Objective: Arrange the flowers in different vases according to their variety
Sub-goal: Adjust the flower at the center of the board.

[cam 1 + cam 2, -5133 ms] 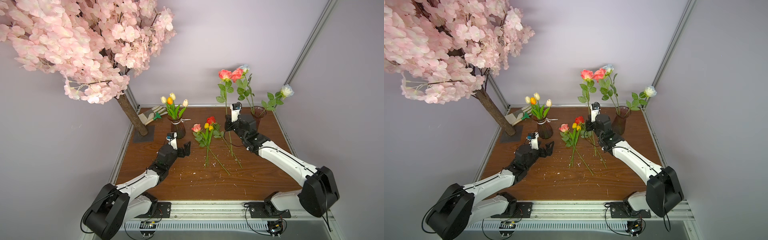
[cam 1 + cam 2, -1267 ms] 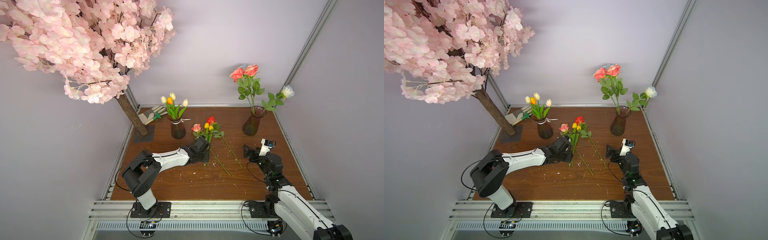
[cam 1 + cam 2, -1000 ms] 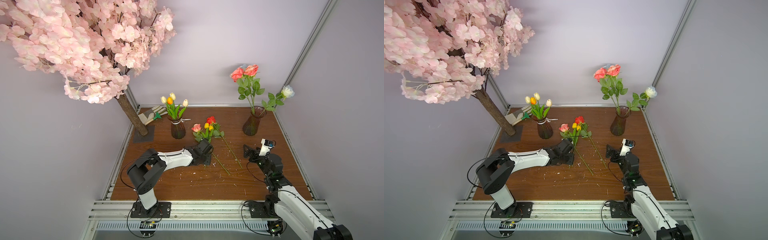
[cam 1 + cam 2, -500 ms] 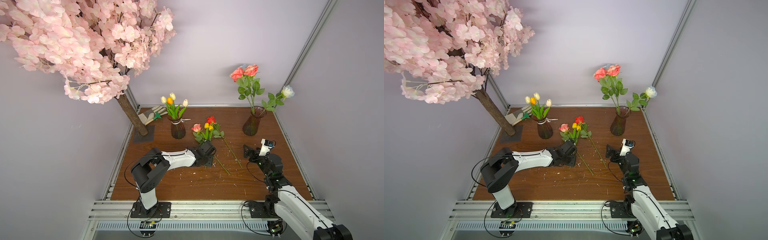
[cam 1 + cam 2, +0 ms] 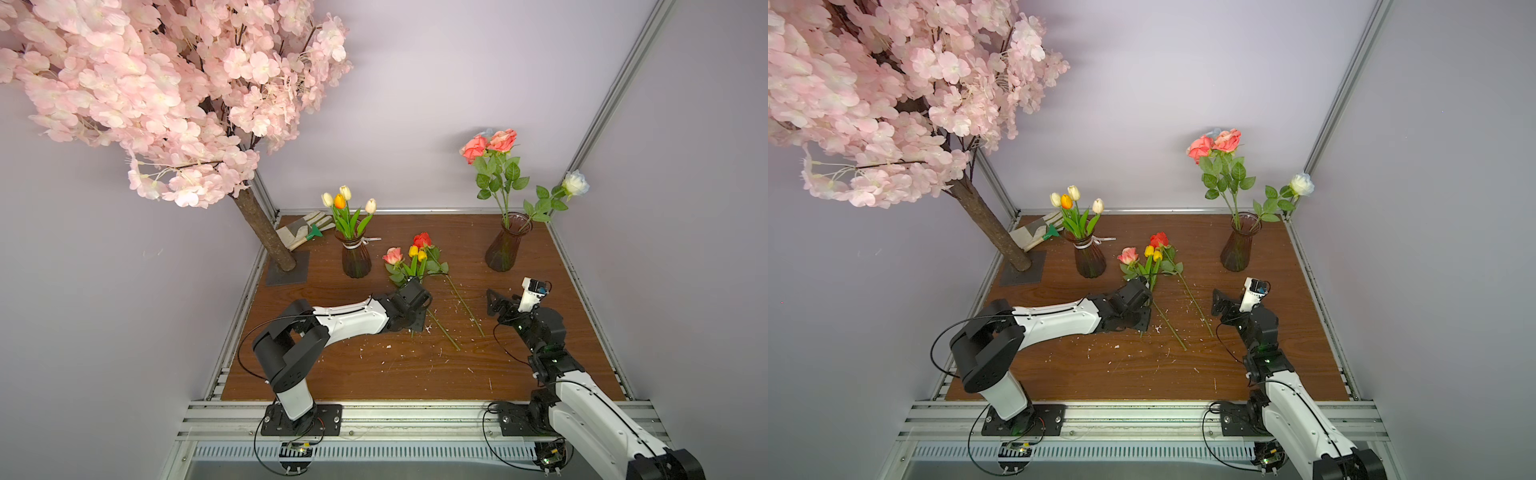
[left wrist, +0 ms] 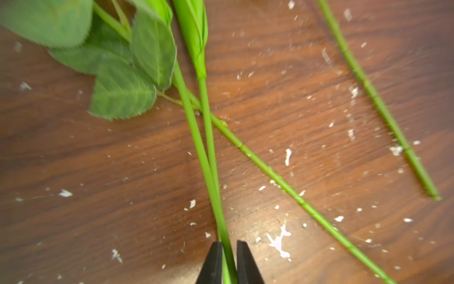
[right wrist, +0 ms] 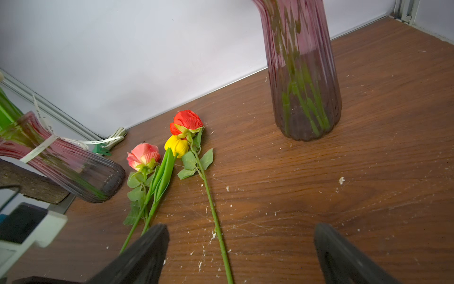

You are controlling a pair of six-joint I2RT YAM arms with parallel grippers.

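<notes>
- Yellow tulips (image 5: 417, 252): two, lying mid-board on the wooden table (image 5: 374, 374). Their heads point toward the back wall, and their smooth stems (image 6: 208, 172) run together toward the front.
- Left gripper (image 6: 229, 246): low at the table, with its black fingers (image 6: 213, 263) pinching the tulip stems near their lower end. The stem fills the gap between them.
- Pink rose (image 5: 393, 255): lies flat just beside the tulips. Its leaves touch them and its knotted stem crosses theirs.
- Red rose (image 5: 422, 240): lies flat with its head just behind the yellow heads. Its stem angles away, apart from the pinched stems.
- Ribboned vase (image 5: 355, 259): stands upright near the tree trunk. It holds three cream tulips and one orange tulip (image 5: 345, 199).
- Plain vase (image 5: 503, 249): stands upright toward the back corner on the right arm's side. It holds two pink roses (image 5: 490, 143) and a white rose (image 5: 575, 183) that leans outward.
- Right gripper (image 7: 242, 233): fingers spread wide with nothing between them. It is raised over the table, well apart from the lying flowers.
- Blossom tree (image 5: 166, 83): stands in the back corner on the left arm's side, with a work glove (image 5: 303, 228) at its base.
- White flecks (image 5: 386, 361): scattered over the board.
</notes>
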